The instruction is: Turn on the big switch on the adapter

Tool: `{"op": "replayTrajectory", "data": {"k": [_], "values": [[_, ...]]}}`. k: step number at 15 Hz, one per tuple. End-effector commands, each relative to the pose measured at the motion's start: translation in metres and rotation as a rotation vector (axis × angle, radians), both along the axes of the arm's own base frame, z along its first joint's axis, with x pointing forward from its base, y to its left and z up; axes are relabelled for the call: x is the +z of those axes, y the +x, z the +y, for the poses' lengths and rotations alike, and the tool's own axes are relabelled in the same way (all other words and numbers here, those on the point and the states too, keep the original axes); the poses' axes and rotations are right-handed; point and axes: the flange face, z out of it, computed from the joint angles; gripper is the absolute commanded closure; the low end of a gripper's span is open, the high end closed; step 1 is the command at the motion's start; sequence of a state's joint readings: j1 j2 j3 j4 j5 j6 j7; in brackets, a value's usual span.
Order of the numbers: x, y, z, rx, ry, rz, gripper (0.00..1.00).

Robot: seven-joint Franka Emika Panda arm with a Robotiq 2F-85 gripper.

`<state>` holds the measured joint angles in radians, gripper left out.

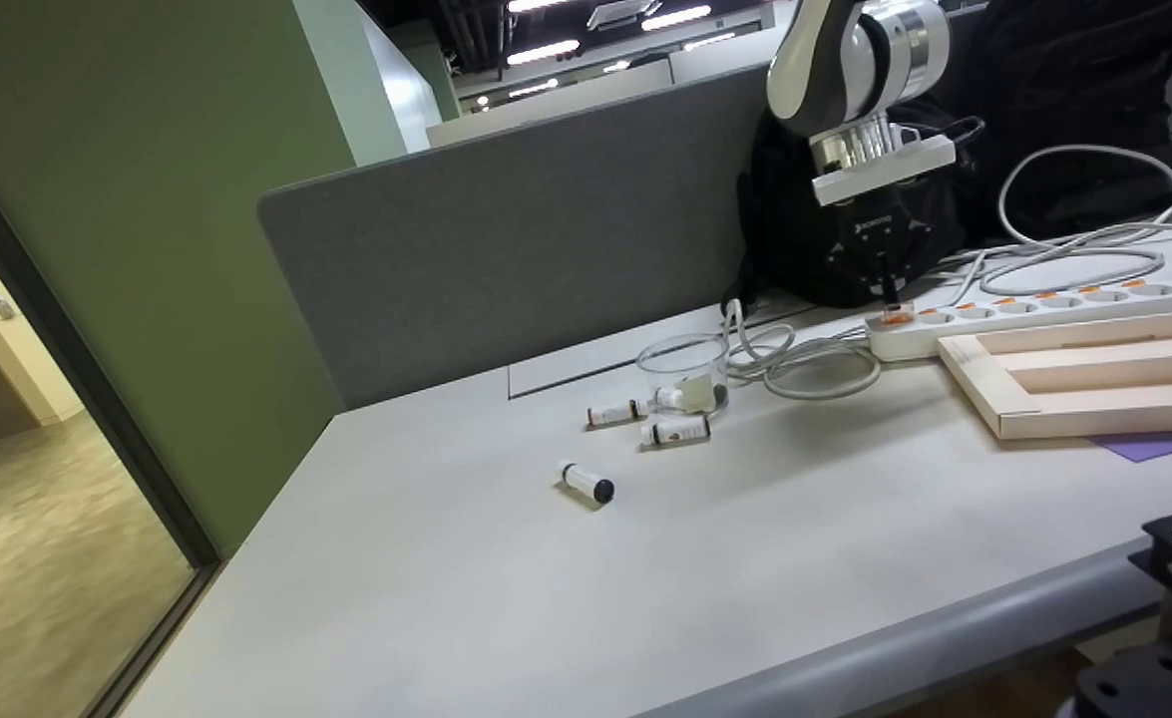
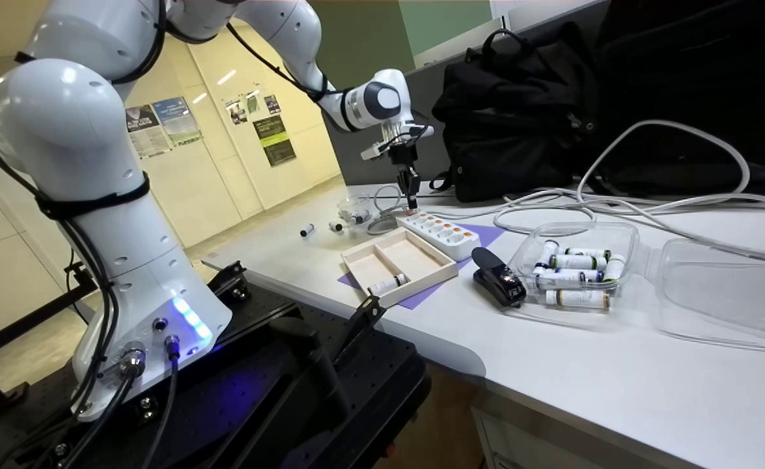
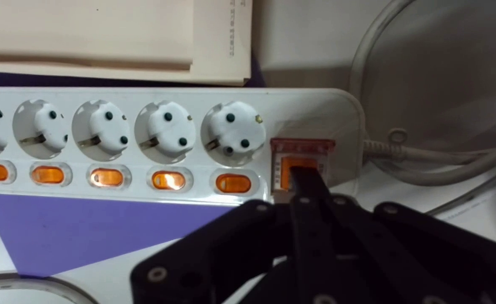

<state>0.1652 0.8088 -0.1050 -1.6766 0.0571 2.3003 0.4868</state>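
The adapter is a long white power strip (image 3: 315, 109) with a row of sockets and small orange buttons. It also shows in both exterior views (image 1: 1034, 325) (image 2: 463, 250). The big switch (image 3: 288, 164) is an orange rocker in a reddish clear surround at the strip's cable end. My gripper (image 3: 303, 169) points down over it with its fingers together and nothing between them. Its tips cover the middle and lower right of the switch. In the exterior views the gripper (image 1: 891, 301) (image 2: 412, 204) is right at the switch. I cannot tell whether the tips press on it.
A pale wooden frame (image 3: 220, 42) lies beside the strip, over purple paper (image 3: 83, 236). White cables (image 1: 825, 369) coil at the strip's end. Black backpacks (image 2: 512, 117) stand behind. A clear box of small bottles (image 2: 577, 238) and a black stapler (image 2: 499, 277) are nearby.
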Motion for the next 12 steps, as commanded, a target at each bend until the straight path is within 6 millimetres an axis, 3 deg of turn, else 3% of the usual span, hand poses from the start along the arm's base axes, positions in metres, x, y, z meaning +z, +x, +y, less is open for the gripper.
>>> {"op": "replayTrajectory", "data": {"k": [1,5,12], "values": [[-0.006,-0.002,0.003,-0.023,-0.045,-0.011,1.00],[-0.020,0.002,0.007,0.000,-0.058,-0.022,1.00],[-0.021,-0.002,0.009,0.022,-0.019,0.057,1.00]]}}
